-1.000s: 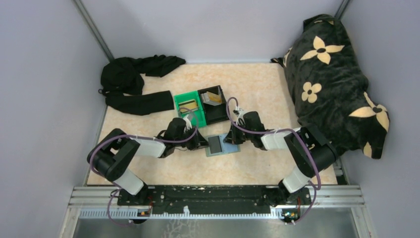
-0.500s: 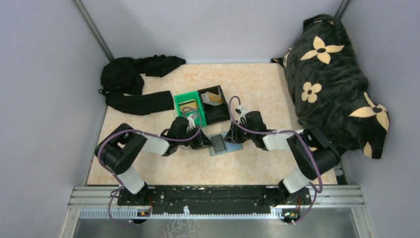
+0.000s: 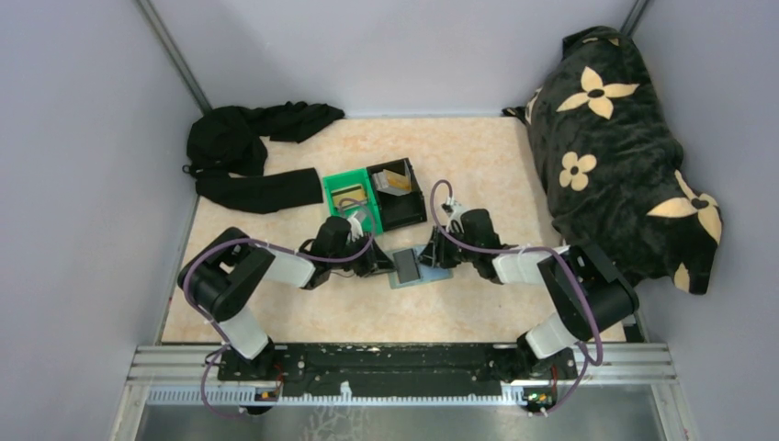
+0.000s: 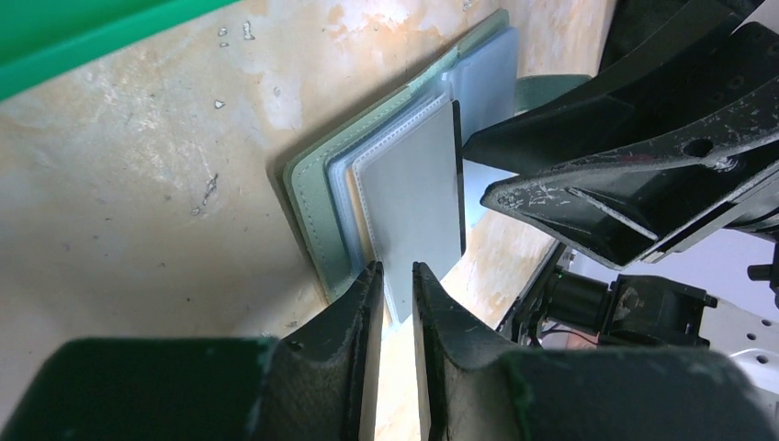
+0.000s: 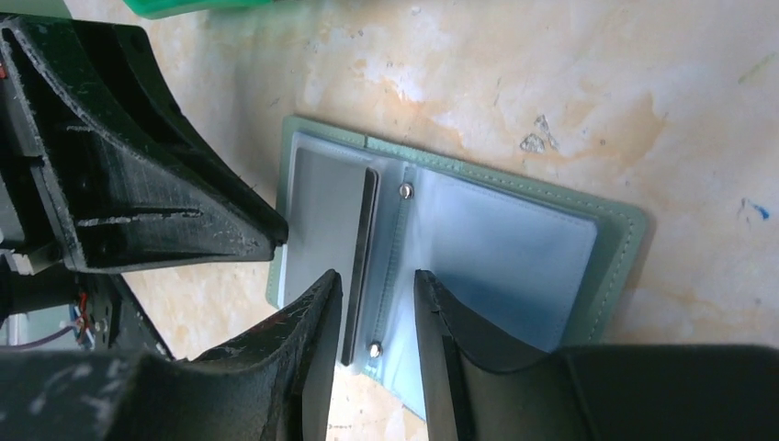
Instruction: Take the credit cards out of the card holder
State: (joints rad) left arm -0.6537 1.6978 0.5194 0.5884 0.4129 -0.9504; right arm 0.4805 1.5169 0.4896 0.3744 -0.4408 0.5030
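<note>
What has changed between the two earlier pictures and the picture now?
The left arm's elbow shifted slightly inward and the right arm's elbow drifted slightly outward. The left gripper and right gripper stayed at the two sides of the card holder, which barely shifted. Nothing was visibly taken or released. The green bin and black cloth did not move.

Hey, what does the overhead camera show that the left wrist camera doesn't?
Only overhead: the black bin holding a tan card, the black clothes, the flowered blanket. Only the left wrist: the stacked clear sleeves under a grey card, and the narrow gap of the left claw. Both: the open wallet, the green bin, the right claw, the table.
</note>
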